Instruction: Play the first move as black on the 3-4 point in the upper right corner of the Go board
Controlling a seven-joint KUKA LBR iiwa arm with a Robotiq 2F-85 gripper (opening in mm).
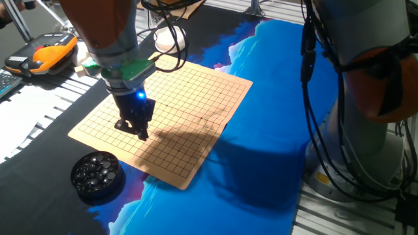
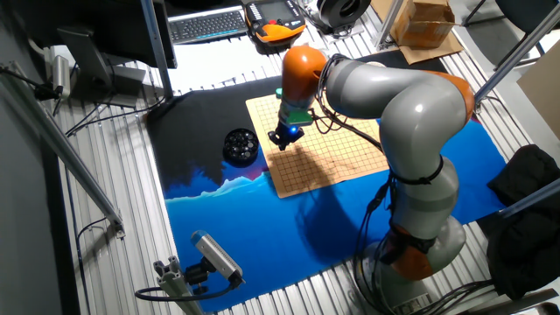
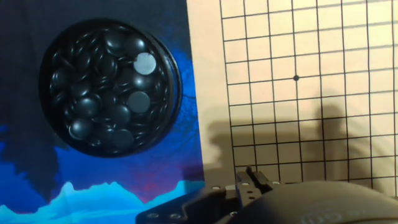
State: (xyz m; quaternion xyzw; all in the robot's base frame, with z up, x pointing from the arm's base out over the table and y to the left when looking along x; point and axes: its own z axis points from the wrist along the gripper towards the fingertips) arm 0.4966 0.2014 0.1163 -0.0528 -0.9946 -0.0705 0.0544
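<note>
**Pincer over the board, stone not yet seen in its tips**

One fixed view: the pincer [image 1: 138, 130] hangs low over the left-center of the board [image 1: 196, 91], its tips close together; whether a black stone sits between them, I cannot tell. The bowl [image 1: 96, 174] of stones rests on the counter at lower left.

The other fixed view: the arm [image 2: 394, 96] arches over the board; detail is too small.

Hand view: the bowl fills the upper left, stones heaped inside, apart from the tips at the bottom edge. I'd judge it best to lower straight onto the intersection and release gently.

gripper [image 1: 138, 129] jaws nearly closed, any held black stone unclear; go board [image 3: 298, 93] cut off
</note>
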